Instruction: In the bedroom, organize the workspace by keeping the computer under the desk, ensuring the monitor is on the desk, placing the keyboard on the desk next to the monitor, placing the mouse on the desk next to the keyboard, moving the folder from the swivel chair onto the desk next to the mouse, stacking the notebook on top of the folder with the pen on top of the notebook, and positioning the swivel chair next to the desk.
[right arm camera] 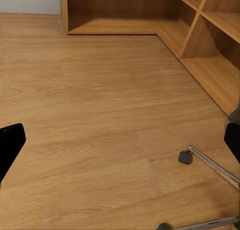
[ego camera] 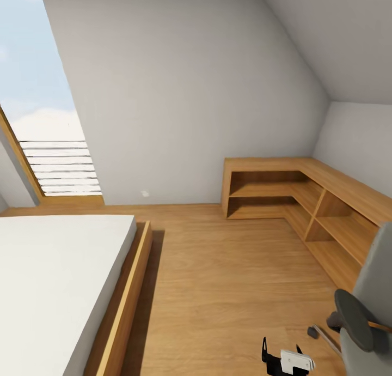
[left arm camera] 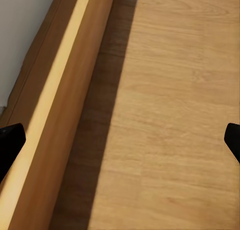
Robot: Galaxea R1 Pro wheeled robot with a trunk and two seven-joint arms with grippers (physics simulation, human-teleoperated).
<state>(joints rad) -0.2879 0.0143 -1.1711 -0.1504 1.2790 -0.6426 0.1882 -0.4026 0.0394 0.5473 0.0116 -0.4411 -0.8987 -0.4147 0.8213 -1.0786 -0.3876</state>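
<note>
I am in the bedroom, with grey walls and a light wood floor (ego camera: 228, 278). The swivel chair (ego camera: 375, 289) stands at the lower right edge, showing its grey back, a black armrest (ego camera: 354, 319) and a castor (ego camera: 313, 332). Its seat is cut off by the frame. My right gripper (ego camera: 281, 350) hangs open just left of the chair, empty above the floor. The right wrist view has the right gripper (right arm camera: 120, 142) open, with a chair castor (right arm camera: 185, 157) and a silver leg (right arm camera: 215, 167) ahead. My left gripper (left arm camera: 120, 145) is open over bare floor. The desk and the other task things are out of view.
A low bed (ego camera: 54, 278) with a wooden frame (left arm camera: 55, 120) fills the left side. An L-shaped wooden shelf unit (ego camera: 305, 196) runs along the far and right walls, also seen as the shelf unit (right arm camera: 200, 35) from the right wrist. A tall window is at the upper left.
</note>
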